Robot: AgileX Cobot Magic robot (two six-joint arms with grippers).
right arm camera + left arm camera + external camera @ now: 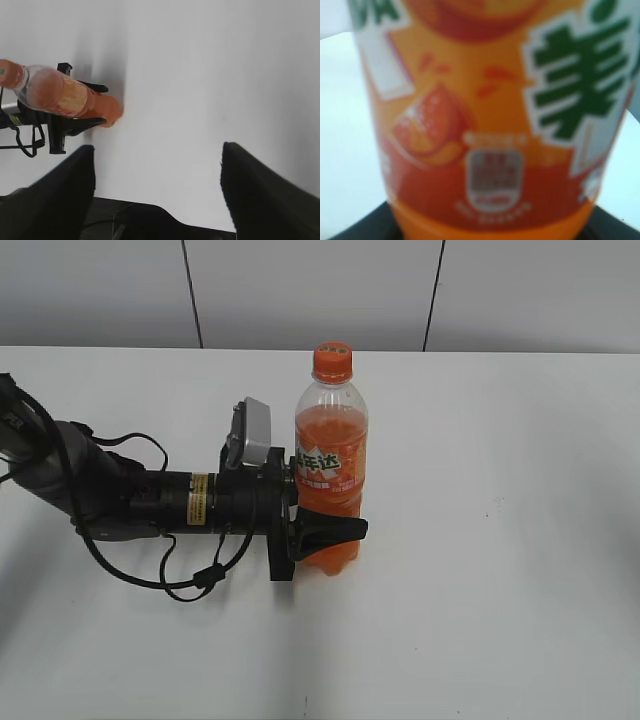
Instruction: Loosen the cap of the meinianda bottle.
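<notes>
The meinianda bottle (331, 445) stands upright on the white table, holding orange drink, with an orange label. Its orange cap (333, 361) sits on top, untouched. My left gripper (326, 508) reaches in from the left and is shut on the bottle's lower body; one black finger shows in front. In the left wrist view the label (490, 125) fills the picture, with the dark fingers at the bottom corners (485, 233). My right gripper (157, 155) is open and empty, well away from the bottle (65, 97) and out of the exterior view. The cap also shows in the right wrist view (10, 73).
The white table (500, 590) extends around the bottle. The left arm with its cables (130, 500) lies low across the table's left side. A grey panelled wall (320, 290) stands behind the table.
</notes>
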